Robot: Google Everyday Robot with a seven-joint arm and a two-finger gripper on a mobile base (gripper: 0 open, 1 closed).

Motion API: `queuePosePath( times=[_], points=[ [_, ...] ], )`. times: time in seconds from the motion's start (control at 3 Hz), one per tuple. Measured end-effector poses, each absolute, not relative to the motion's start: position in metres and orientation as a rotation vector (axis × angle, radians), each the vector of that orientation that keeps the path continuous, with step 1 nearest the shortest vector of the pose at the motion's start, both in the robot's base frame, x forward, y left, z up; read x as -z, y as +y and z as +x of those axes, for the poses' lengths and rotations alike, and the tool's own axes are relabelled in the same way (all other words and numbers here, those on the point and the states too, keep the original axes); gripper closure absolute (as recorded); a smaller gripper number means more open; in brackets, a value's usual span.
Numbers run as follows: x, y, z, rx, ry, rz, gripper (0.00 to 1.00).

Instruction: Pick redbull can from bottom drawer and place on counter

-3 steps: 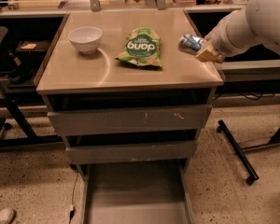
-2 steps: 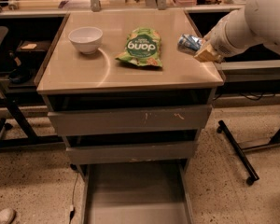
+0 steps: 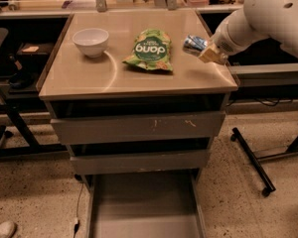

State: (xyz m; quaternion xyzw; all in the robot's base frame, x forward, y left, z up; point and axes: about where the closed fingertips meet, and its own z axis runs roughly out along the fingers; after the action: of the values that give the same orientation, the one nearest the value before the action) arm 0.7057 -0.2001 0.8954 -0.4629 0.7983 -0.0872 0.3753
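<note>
While the bottom drawer (image 3: 144, 209) stands pulled out and shows only its bare grey floor, the redbull can (image 3: 192, 44) is up at the right side of the counter (image 3: 89, 76), held just above the beige top by the gripper (image 3: 204, 52), which reaches in from the right on the white arm (image 3: 268, 14). The fingers look closed round one end of the can, which lies roughly on its side and juts left toward the green snack bag (image 3: 150, 50). The white bowl (image 3: 91, 41) sits well apart at the far left. The can is probably light and stiff, but its thin wall would dent under hard squeezing and its shiny skin is slippery. A grip at one end lets it pivot, so a hold across the middle of the body would be steadier. Laid down sideways it could roll toward the counter's near right edge, so it is safer set upright, or lowered until it touches before the fingers open.
</note>
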Motion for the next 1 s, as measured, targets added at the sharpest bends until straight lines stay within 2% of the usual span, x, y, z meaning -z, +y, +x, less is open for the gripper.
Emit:
queuePosePath(
  times=[1.0],
  points=[
    [-0.849,-0.197,0.75,0.153,2.151,-1.177,1.0]
  ],
)
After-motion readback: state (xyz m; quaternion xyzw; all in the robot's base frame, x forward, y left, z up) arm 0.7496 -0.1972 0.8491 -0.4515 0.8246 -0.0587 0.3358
